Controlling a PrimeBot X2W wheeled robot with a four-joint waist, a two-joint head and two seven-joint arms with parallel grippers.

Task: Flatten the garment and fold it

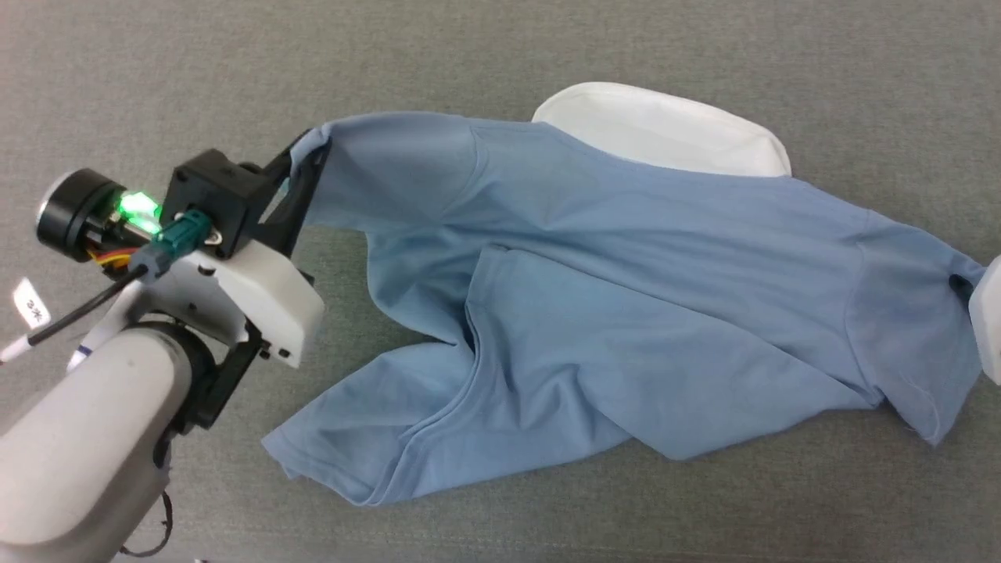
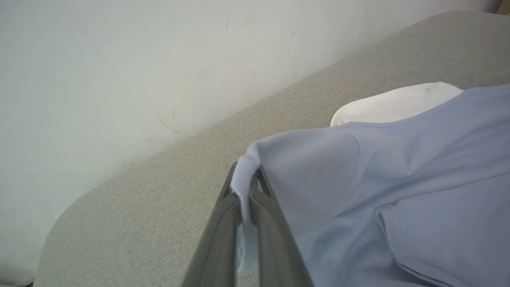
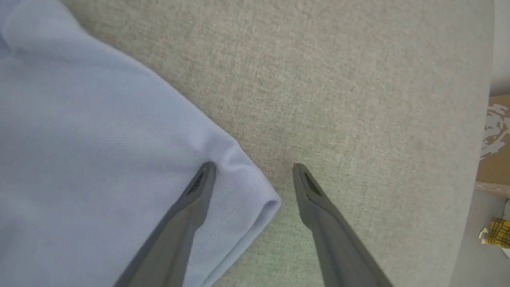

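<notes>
The garment (image 1: 594, 313), a light blue polo shirt, lies crumpled and back-up across the grey surface, its white collar (image 1: 665, 129) sticking out at the far edge. My left gripper (image 1: 301, 168) is shut on the hem of one sleeve and holds it lifted; the pinched sleeve edge (image 2: 245, 175) shows between the fingers in the left wrist view. My right gripper (image 3: 253, 167) stands open over the other sleeve's hem (image 3: 255, 199), one finger above the cloth, the other above bare surface. In the head view only a pale bit of the right arm (image 1: 987, 309) shows at the right edge.
The grey fabric surface (image 1: 156, 78) spreads on all sides. A pale wall (image 2: 119, 59) rises behind it in the left wrist view. Beyond the surface's edge, a brown cardboard box (image 3: 496, 135) and a yellow checked item (image 3: 496, 233) sit on the floor.
</notes>
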